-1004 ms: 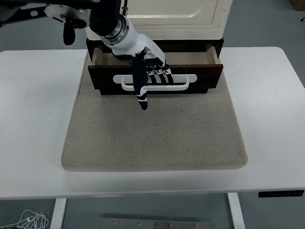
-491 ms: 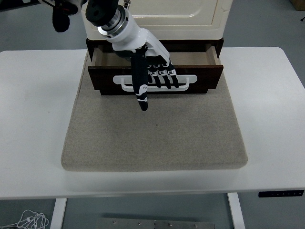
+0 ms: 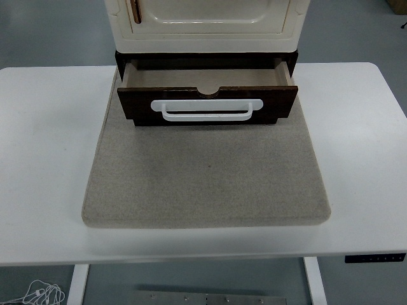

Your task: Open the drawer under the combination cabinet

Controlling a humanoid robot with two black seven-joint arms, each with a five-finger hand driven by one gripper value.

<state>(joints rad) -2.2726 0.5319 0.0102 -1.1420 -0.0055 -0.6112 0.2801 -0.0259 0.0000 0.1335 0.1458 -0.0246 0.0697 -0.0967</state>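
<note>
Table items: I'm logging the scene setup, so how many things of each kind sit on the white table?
Cream cabinet: 1
Dark brown drawer, pulled open: 1
White drawer handle: 1
Grey felt mat: 1
Total: 4

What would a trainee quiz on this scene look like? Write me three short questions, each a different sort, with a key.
1. True or false: the drawer stands pulled out from under the cabinet.
2. What colour is the drawer's handle?
A. white
B. red
C. green
3. Fill in: the cabinet stands on a grey ____ on the table.

Key: 1 true; 2 A; 3 mat. No robot hand shows in the head view.
</note>
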